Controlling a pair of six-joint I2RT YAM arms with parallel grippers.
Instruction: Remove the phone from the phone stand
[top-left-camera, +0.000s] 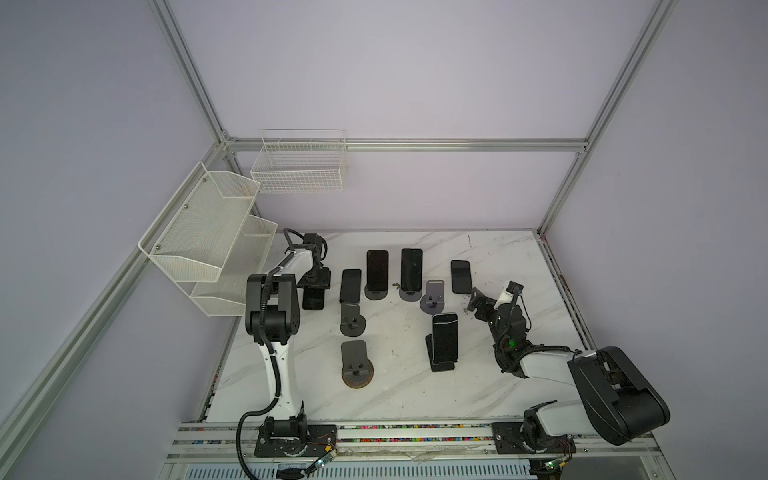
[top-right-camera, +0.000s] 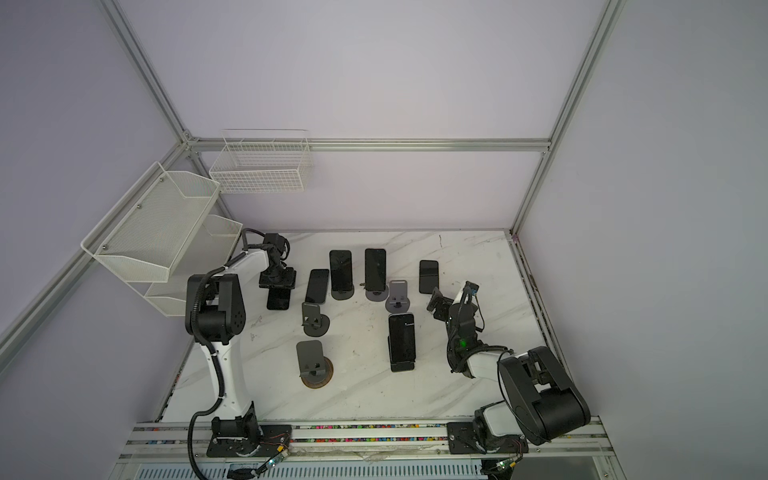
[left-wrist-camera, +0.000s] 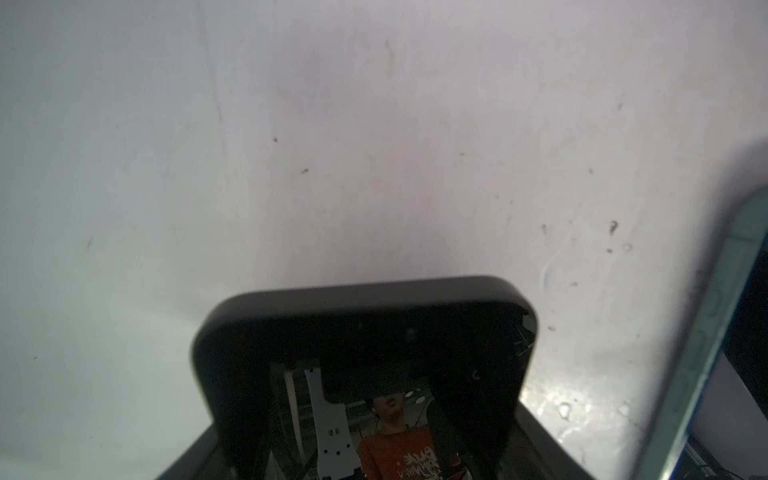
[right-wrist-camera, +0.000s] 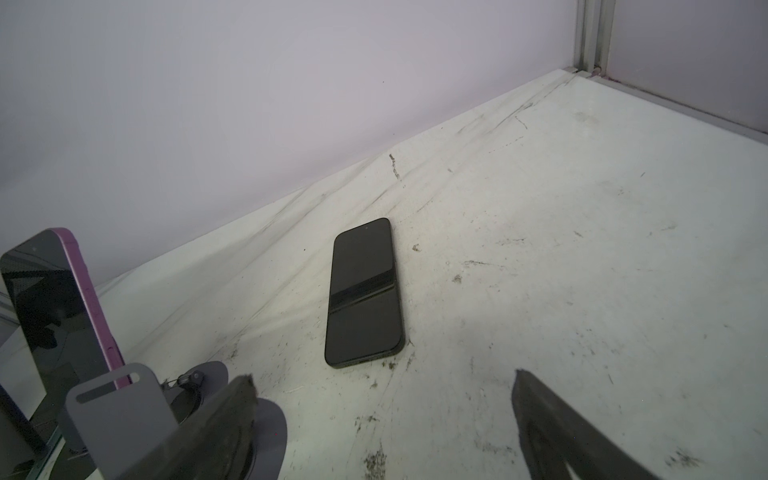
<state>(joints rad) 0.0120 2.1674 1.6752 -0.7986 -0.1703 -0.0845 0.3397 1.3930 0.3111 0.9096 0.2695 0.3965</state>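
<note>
My left gripper is shut on a black phone at the table's back left, low over the marble; whether it touches the top I cannot tell. In both top views, black phones lean on stands. Three stands are empty. My right gripper is open and holds nothing, a short way from a flat black phone.
Another black phone lies flat next to the left gripper; its pale teal edge shows in the left wrist view. White mesh shelves and a wire basket hang at the back left. A purple-edged phone stands beside a grey stand.
</note>
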